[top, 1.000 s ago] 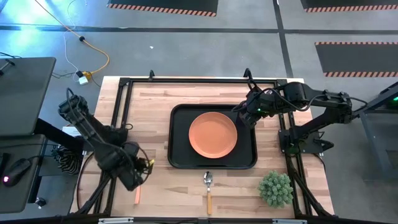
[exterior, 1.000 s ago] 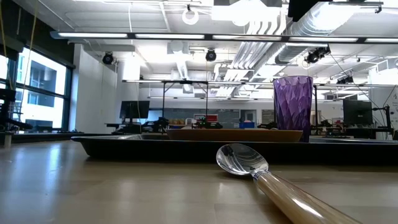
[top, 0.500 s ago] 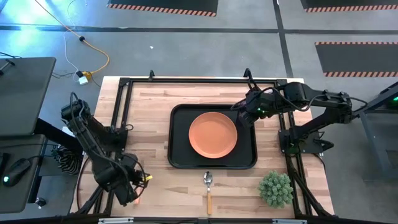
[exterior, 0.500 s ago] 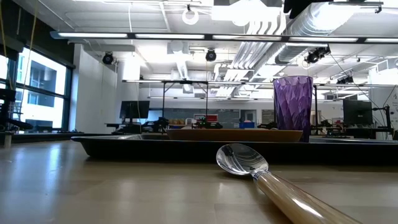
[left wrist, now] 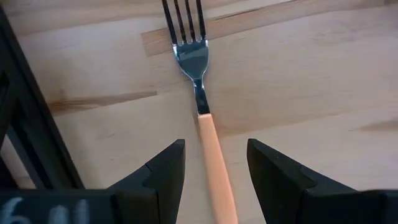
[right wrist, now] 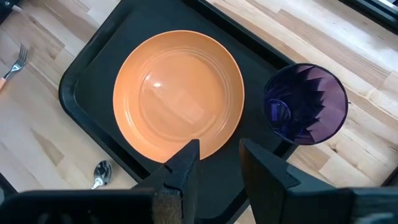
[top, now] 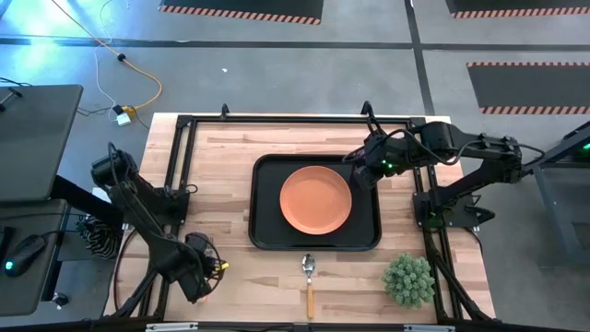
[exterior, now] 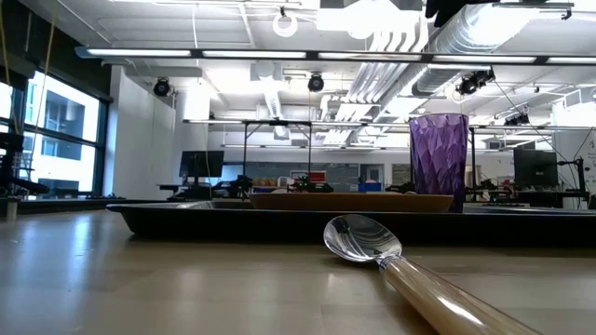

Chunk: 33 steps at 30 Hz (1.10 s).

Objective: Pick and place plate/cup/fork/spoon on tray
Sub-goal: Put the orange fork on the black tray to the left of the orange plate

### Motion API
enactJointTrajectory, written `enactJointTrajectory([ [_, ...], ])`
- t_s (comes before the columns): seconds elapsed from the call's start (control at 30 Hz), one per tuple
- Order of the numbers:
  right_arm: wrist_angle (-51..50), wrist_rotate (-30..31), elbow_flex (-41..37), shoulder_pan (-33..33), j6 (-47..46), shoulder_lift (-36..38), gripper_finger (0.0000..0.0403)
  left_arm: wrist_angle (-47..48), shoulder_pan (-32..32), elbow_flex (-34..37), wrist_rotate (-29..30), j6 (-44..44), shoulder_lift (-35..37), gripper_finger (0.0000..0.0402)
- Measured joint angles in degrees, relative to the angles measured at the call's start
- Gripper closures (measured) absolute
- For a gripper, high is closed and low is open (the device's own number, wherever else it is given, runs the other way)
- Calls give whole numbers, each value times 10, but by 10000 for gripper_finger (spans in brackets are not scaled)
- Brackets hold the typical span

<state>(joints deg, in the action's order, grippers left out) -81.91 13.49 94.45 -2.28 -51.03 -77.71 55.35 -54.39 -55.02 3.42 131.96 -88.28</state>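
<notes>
Fork [left wrist: 200, 93] between open end effector [left wrist: 214, 168] fingers

Green plant ball [top: 408, 279] on wooden table [top: 226, 175], near-right corner.

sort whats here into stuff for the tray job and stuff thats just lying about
For the job:
- tray
- plate, already on the tray
- cup, standing on the tray beside the plate
- fork, on the table between the open left hand's fingers
- spoon, on the table in front of the tray

Just lying about:
- small green plant at the table's corner
</notes>
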Motion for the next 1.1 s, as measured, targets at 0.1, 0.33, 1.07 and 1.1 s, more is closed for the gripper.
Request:
enactJointTrajectory([
  [0.1, 0, 0, 0, 0, 0, 0, 297, -4, 0, 0, 0, 0, -20, 241],
  [0.33, 0, 0, 0, 0, -6, 0, 297, -42, 0, 0, -14, 6, -63, 241],
  [1.07, 0, -4, 0, 0, -5, 0, 297, -67, 24, -2, -69, 8, -125, 303],
  [1.1, 0, -4, 0, 0, -5, 0, 297, -67, 24, -2, -68, 5, -125, 319],
])
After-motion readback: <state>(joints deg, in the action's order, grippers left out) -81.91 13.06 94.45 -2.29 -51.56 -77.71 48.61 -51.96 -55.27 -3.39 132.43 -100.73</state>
